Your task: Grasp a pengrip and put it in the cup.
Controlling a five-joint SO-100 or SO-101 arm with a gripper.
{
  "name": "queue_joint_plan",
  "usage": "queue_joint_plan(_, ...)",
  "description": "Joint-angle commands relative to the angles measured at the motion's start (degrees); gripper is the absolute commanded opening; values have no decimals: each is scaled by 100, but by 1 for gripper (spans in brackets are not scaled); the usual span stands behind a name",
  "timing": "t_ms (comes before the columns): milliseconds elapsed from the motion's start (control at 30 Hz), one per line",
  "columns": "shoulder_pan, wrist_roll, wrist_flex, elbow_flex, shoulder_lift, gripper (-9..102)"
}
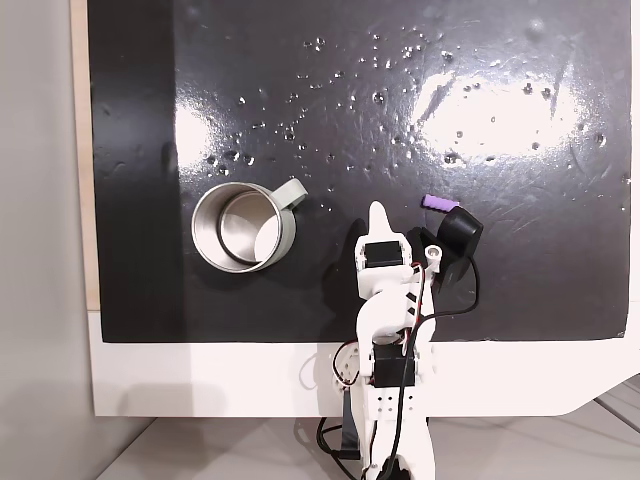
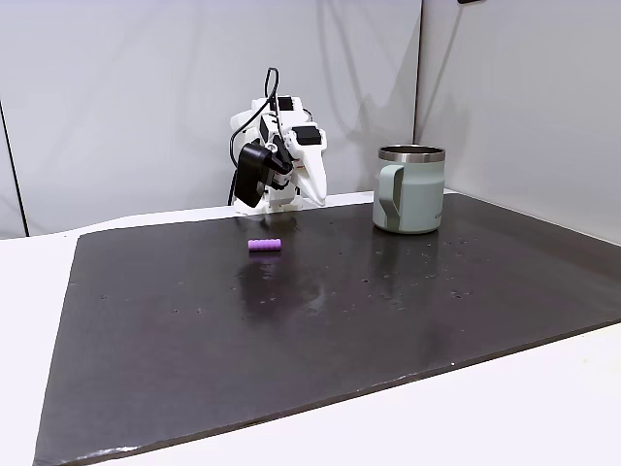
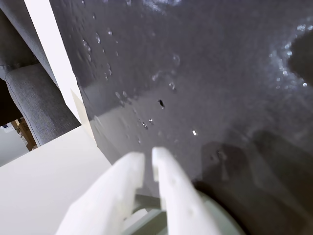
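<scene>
**Claw closed and empty, purple tube loose on the mat**

Folded low at the near edge of the black mat (image 1: 300,120) in a fixed view: white arm (image 1: 392,330), with claw (image 1: 377,212) pointing out over the mat. Fingers pressed nearly together in the wrist view (image 3: 147,159), just a thin slit between the white tips, nothing gripped. Same claw (image 2: 316,197) seen from the opposite side in a fixed view, tips angled down toward the mat's far edge, beside a black rounded part (image 2: 250,175) of the arm.

Lying flat on the mat: small light-purple tube (image 1: 434,203), just right of the claw tip in a fixed view and right beside the black part (image 1: 460,232), apart from the fingers. From the opposite side (image 2: 264,245), resting on its side in front of the arm, well clear of the mug.

Standing upright on the mat: metal mug (image 1: 243,226), open top up, shiny inside, handle toward upper right, left of the arm in a fixed view. On the right (image 2: 409,189) in a fixed view, handle facing the camera. Empty inside as far as visible from above.

Under the mat: white table (image 1: 200,380).
</scene>
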Motion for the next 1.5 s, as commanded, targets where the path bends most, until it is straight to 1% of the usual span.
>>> queue_joint_plan(0, 9, -211, -105, -35, 79, 0)
queue_joint_plan(367, 53, -255, -44, -70, 79, 0)
queue_joint_plan(533, 290, -448, 26, -325, 88, 0)
queue_joint_plan(700, 562, -580, 290, -642, -35, 0)
queue_joint_plan(800, 817, -791, 396, -1160, -756, 0)
queue_joint_plan(967, 1266, -703, 378, -2514, -2786, 0)
queue_joint_plan(1067, 1529, -686, 413, -3164, -3683, 0)
queue_joint_plan(1167, 1811, -677, 729, -3771, -4447, 6)
queue_joint_plan(1300, 2127, -721, 940, -4245, -5186, 10)
queue_joint_plan(1467, 2250, -932, 1318, -4755, -5933, 19)
